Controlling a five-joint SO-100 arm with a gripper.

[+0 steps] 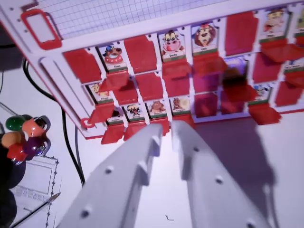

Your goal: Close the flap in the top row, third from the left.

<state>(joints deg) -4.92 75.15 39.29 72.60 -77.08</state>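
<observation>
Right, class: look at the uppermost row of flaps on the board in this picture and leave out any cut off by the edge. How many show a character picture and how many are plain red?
Flaps showing a picture: 4
Plain red flaps: 3
Total: 7

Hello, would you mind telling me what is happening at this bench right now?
A robot arm's white gripper hovers at the near edge of a red and white flap board game, touching none of its flaps. Its jaws stand slightly apart and hold nothing. Several flaps stand open showing cartoon faces, such as the lion card; others are closed.
</observation>
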